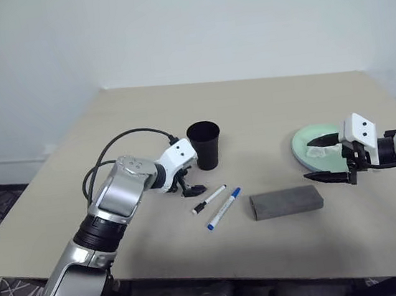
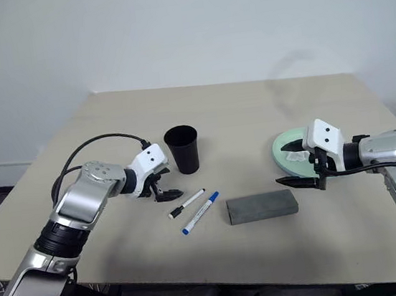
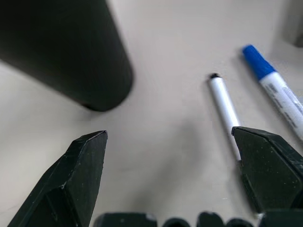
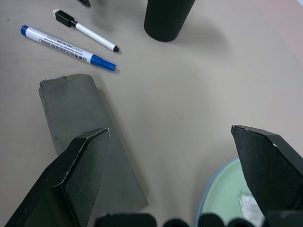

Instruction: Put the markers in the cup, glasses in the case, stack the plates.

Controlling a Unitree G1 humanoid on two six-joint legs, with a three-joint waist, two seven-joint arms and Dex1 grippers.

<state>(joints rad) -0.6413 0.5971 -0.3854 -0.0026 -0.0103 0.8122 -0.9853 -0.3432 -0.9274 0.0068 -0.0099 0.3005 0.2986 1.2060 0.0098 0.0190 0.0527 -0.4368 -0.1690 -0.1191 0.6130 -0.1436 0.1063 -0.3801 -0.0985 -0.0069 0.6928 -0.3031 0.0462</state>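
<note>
Right wrist view, case (image 4: 80, 137) close, left wrist view, cup (image 3: 66, 47) base

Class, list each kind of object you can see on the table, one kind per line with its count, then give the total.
Markers: 2, black-capped marker and blue-capped marker
Cup: 1
Case: 1
Plates: 2, the mint green plate stacked on a light blue plate whose rim shows beneath
Crumpled white tissue on the plates: 1
Total: 7
</note>
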